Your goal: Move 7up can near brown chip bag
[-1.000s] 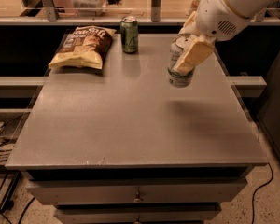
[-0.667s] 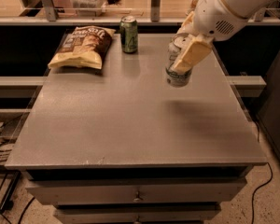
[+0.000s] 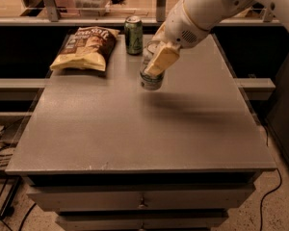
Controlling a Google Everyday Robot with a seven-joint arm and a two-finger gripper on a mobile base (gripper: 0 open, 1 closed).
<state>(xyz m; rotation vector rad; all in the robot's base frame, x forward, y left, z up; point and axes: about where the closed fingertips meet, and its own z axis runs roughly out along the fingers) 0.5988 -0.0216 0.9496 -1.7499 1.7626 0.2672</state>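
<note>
Camera view: white arm (image 3: 202, 8) is reaching in from the upper right of the frame, ending at the tool (image 3: 155, 62) just above frame centre. Tool is pinching the 7up can (image 3: 151, 78). One tan finger (image 3: 162, 59) is pressing across the can's front, and the other finger is hidden behind it. Can is hanging roughly upright and casting a shadow on the desk (image 3: 135, 143) to its lower right, so it is looking lifted off the surface. Brown chip bag (image 3: 86, 46) is lying flat at the upper left of the desk, apart from the held can. Dark green can (image 3: 133, 29) is standing upright near the back edge, just right of the bag. Drawers (image 3: 142, 202) are showing below the desk top. Cables (image 3: 0, 148) are lying on the floor at lower left.
</note>
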